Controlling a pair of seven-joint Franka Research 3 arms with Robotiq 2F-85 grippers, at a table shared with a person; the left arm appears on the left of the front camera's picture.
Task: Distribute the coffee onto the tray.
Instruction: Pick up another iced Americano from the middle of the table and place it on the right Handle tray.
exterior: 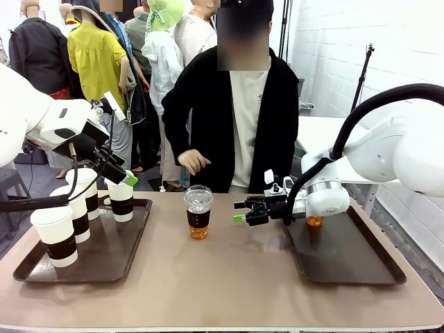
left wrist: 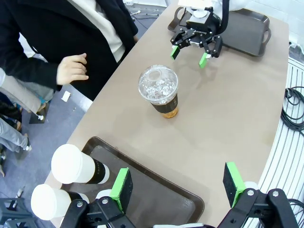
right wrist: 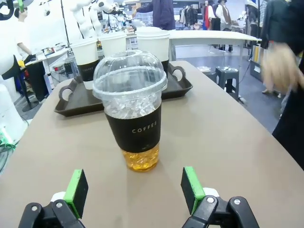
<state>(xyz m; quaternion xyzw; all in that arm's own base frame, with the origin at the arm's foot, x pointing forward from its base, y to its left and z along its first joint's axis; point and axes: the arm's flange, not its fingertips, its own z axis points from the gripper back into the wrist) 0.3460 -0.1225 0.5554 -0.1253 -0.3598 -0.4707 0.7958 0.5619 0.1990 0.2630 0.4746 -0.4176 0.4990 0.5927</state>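
Right wrist view: right end effector [right wrist: 134, 190] spread, empty, facing iced coffee [right wrist: 132, 118]; left end effector [left wrist: 178, 186] likewise spread, empty.

bright even light, soft shadows, wrist views w/ fisheye warp

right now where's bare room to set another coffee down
The right tray is mostly bare; one amber cup stands at its far left corner. The table is free along its near strip between the trays. The left tray is crowded: four paper cups along its left and far side. It is tight between the middle iced coffee cup and the open right pincer.
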